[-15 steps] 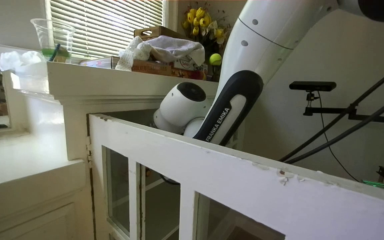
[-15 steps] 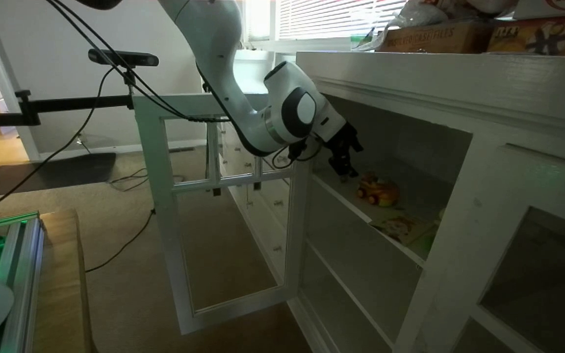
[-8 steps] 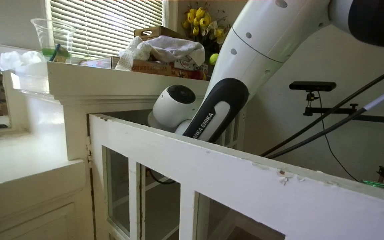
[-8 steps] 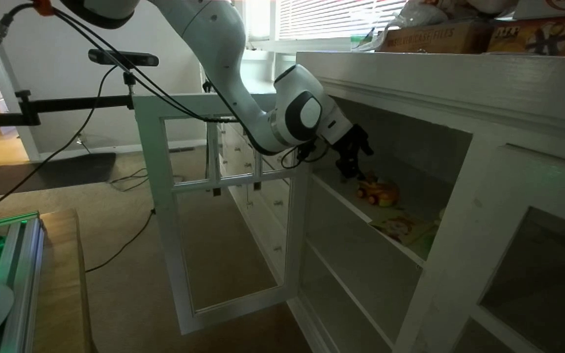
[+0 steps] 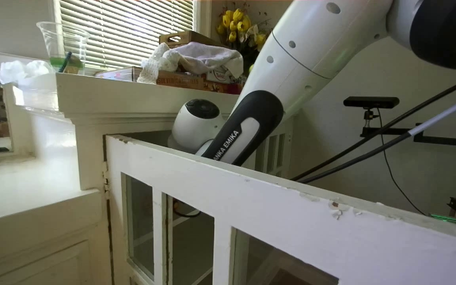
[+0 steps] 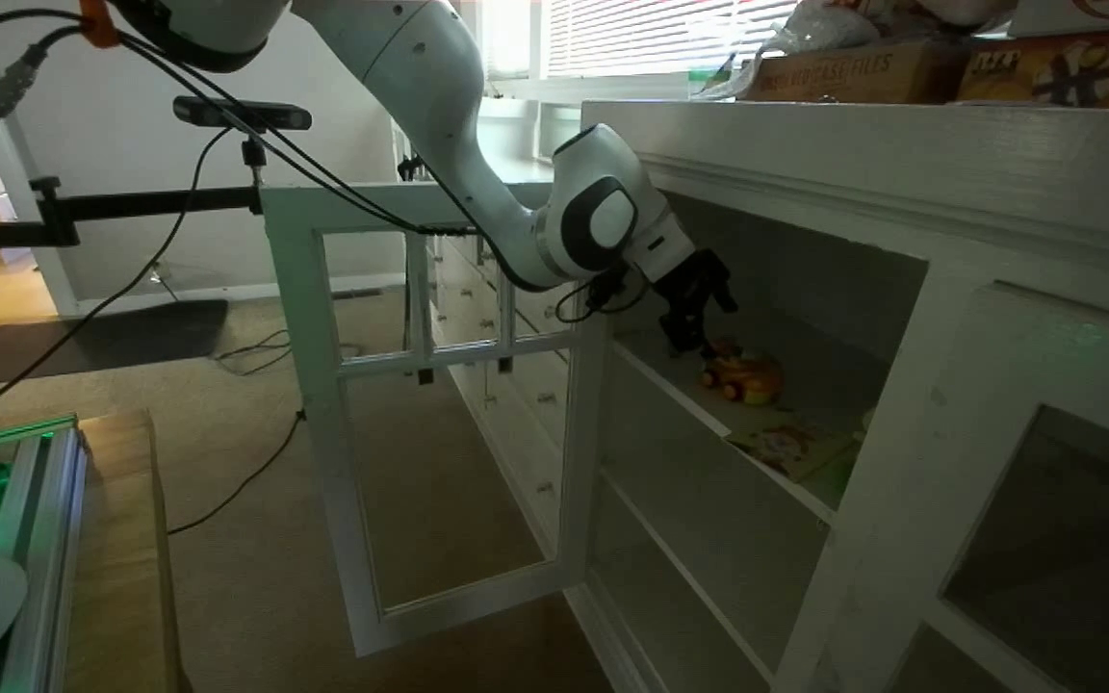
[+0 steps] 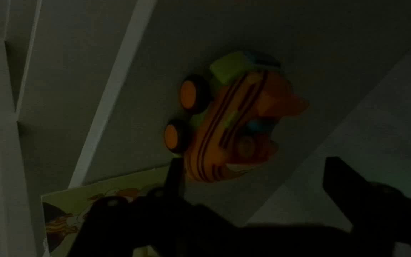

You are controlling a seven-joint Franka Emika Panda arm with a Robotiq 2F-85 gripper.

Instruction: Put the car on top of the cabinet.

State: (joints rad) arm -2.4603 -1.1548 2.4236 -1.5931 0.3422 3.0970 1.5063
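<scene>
The car, orange with dark stripes and green parts, is placed inside the cabinet, where it is supported on its wheels in the upper compartment. The fingers are set wide apart, a gap being left between their tips in the dark wrist view. They are pointed into that same compartment of the cabinet, and the car is seen just beside one of them; whether it is touched cannot be told. Also inside the cabinet, a printed card is laid flat, partly hidden by the fingers in the wrist view.

The robot arm is bent in front of the cabinet, its wrist being directed into the opening. A glass-paned door, hinged to the cabinet, is swung open, and paint is seen chipped along its top rail in an exterior view.

On top of the cabinet, a clear cup is stood at one end, and boxes are partly covered by a white cloth. Yellow flowers are seen above the level of the cabinet's top, partly hidden by the robot arm. Blinds are hung beyond the cabinet, and a black camera is mounted well apart from it.
</scene>
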